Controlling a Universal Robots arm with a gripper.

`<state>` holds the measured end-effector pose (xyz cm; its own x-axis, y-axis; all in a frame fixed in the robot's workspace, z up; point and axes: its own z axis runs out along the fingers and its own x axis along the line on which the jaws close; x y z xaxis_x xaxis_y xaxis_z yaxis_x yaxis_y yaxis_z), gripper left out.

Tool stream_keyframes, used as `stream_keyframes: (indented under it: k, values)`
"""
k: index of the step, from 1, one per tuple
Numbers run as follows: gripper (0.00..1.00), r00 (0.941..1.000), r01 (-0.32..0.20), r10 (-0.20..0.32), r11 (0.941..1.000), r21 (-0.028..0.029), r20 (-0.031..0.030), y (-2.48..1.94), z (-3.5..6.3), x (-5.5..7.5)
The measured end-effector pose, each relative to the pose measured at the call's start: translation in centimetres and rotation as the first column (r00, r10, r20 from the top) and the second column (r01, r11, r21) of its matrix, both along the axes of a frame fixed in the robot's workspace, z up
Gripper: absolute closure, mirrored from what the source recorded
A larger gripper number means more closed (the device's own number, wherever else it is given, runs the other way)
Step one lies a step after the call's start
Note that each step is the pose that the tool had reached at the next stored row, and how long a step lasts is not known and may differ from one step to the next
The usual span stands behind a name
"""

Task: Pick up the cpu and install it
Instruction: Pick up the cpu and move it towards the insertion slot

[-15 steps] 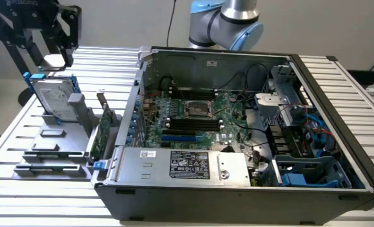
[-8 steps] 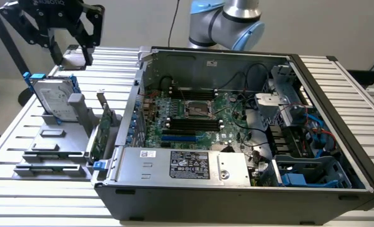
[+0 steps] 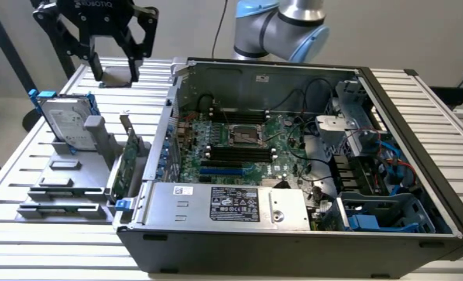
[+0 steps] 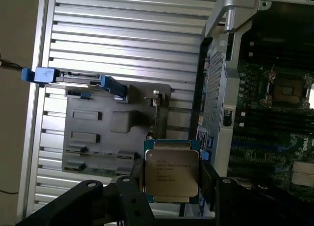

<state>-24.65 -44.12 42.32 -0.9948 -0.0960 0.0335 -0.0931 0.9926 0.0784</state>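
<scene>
The cpu [image 4: 171,173], a small square chip with a dull silver top and a thin greenish rim, sits between my black fingers [image 4: 131,187]. My gripper [image 4: 171,181] is shut on its two opposite edges. In the exterior view my gripper [image 3: 116,71] hangs high over the back of the slatted table, on that view's left. It is outside the open computer case, and the cpu [image 3: 116,76] shows as a grey square between the fingers. The dark square socket [image 3: 245,136] lies uncovered in the middle of the green motherboard, well away from the gripper. The socket [image 4: 287,91] is also in the wrist view.
A grey parts holder [image 3: 67,181] on the table carries a silver hard drive [image 3: 63,126] with blue clips and an upright expansion card [image 3: 126,164]. The open case's metal wall [image 3: 172,117] stands between gripper and motherboard. A power supply [image 3: 231,205] and cables [image 3: 356,152] crowd the case.
</scene>
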Motion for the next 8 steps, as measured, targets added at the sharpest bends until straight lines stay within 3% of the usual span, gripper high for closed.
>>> stream_keyframes:
  k: [8]
  values:
    - [0.45,1.0000,0.000,0.000,1.0000,0.0035,0.0000,0.15,-0.01,3.6]
